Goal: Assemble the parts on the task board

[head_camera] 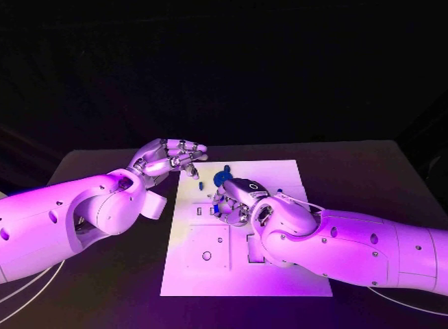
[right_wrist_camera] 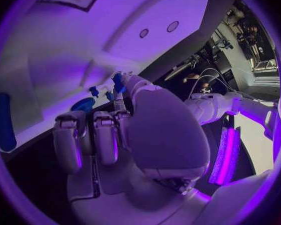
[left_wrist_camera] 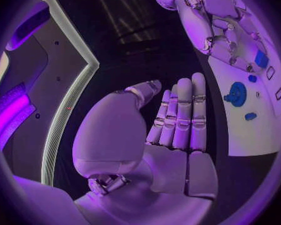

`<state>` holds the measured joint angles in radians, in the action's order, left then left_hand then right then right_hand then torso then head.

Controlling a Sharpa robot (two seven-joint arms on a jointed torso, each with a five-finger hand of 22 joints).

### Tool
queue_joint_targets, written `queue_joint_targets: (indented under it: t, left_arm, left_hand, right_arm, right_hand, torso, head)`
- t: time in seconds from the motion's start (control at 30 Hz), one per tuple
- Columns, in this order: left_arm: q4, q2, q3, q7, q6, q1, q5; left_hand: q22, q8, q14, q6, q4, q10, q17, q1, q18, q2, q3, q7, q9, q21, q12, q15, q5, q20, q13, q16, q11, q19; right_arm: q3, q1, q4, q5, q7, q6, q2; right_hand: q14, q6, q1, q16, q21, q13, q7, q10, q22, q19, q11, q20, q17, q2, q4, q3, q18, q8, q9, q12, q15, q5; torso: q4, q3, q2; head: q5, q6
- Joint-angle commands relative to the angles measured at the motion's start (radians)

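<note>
While the left hand (head_camera: 172,159) is held empty at the task board (head_camera: 283,274)'s upper left, fingers extended, nothing is grasped. A small blue part (right_wrist_camera: 117,80) is pinched by the right hand (head_camera: 239,199) at centre frame.

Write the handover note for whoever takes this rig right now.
Left hand: holds nothing, fingers apart, at the board's far left corner.
Right hand: over the middle of the board, pinching a small blue part at its fingertips.
On the board: a round blue part and smaller blue parts beside it.
Done: cannot tell what is seated.
Left: place the pinched part, then the loose ones.
</note>
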<state>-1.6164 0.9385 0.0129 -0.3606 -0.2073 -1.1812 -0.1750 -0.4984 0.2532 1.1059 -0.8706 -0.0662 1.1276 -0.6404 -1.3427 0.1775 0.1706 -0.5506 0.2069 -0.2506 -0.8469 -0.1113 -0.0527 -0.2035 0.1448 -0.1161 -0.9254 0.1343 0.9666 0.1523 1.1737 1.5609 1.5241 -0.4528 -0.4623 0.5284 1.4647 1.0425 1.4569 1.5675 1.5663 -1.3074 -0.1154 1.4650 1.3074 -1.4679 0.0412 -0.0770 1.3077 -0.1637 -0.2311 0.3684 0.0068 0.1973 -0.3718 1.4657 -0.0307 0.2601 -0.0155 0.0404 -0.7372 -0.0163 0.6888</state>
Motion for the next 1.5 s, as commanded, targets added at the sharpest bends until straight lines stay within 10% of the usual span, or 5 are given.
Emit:
queue_joint_targets:
  t: [0.03, 1.5]
  left_arm:
    - [0.0, -0.003, 0.001, -0.005, 0.018, -0.001, -0.002]
    - [-0.001, 0.003, 0.001, 0.004, 0.033, -0.001, -0.003]
  left_hand:
    - [-0.001, 0.005, -0.005, -0.001, 0.0, 0.003, 0.001, -0.009, 0.005, 0.001, -0.007, -0.003, -0.001, -0.006, -0.002, 0.0, 0.001, 0.001, -0.001, -0.004, -0.004, -0.008]
    - [-0.003, 0.005, -0.005, -0.001, 0.0, 0.002, 0.002, -0.007, 0.005, 0.001, -0.008, -0.003, -0.001, -0.01, -0.002, 0.0, 0.001, 0.001, -0.001, -0.004, -0.003, -0.011]
  right_arm:
    - [0.001, -0.002, -0.003, 0.014, -0.007, 0.043, -0.004]
    - [0.004, -0.014, -0.031, 0.031, -0.026, 0.03, -0.023]
  right_hand:
    - [0.106, -0.004, -0.016, 0.003, 0.005, -0.189, -0.001, 0.042, 0.263, -0.103, -0.006, 0.002, 0.263, -0.001, -0.006, 0.003, -0.007, 0.004, -0.028, -0.001, -0.001, -0.008]
    - [0.106, -0.033, -0.056, 0.003, 0.005, -0.179, -0.01, 0.031, 0.263, -0.103, 0.002, -0.002, 0.263, -0.041, -0.018, -0.003, -0.007, -0.004, -0.022, -0.018, 0.005, -0.036]
  torso:
    - [-0.0005, 0.0001, 0.0]
    - [-0.0011, 0.0005, 0.001]
  head:
    - [0.001, 0.001]
    - [0.001, -0.001]
